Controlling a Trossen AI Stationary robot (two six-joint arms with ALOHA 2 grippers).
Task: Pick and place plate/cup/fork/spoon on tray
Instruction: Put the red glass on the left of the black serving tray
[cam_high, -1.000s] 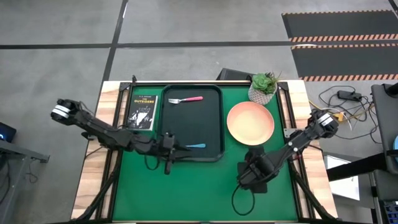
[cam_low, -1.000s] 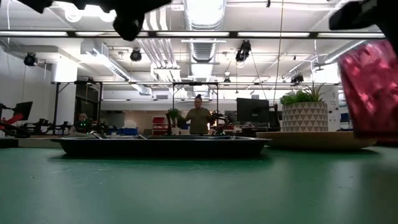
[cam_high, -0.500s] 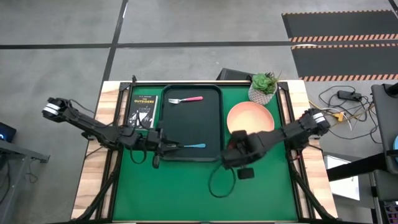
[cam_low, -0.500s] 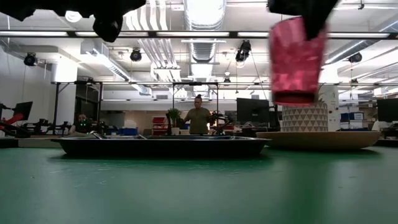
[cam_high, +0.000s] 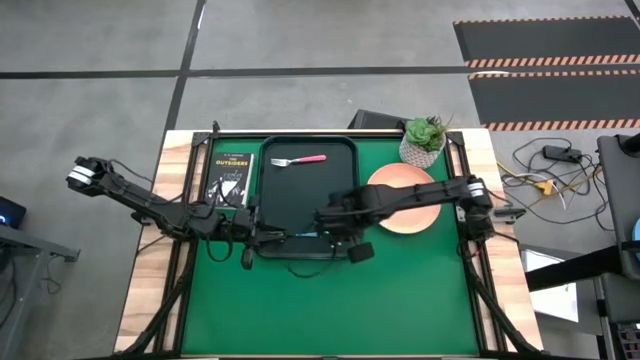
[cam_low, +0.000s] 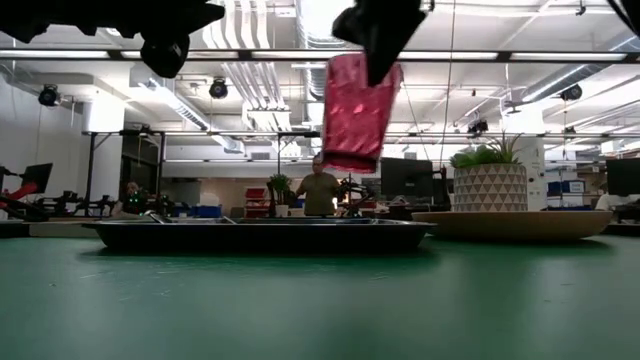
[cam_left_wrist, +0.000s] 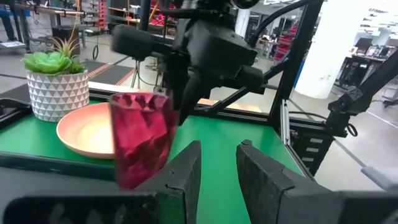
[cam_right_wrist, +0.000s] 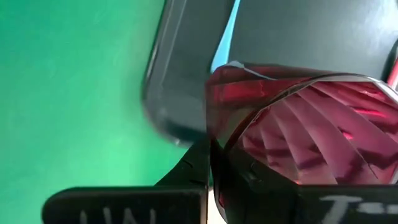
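While the right jaws (cam_low: 375, 35) stay clamped on the rim of the cup (cam_low: 352, 112), it hangs in the air below them, above the tray (cam_high: 341, 180). Just beside them, the left jaws (cam_left_wrist: 216, 174) hover slightly parted and empty.
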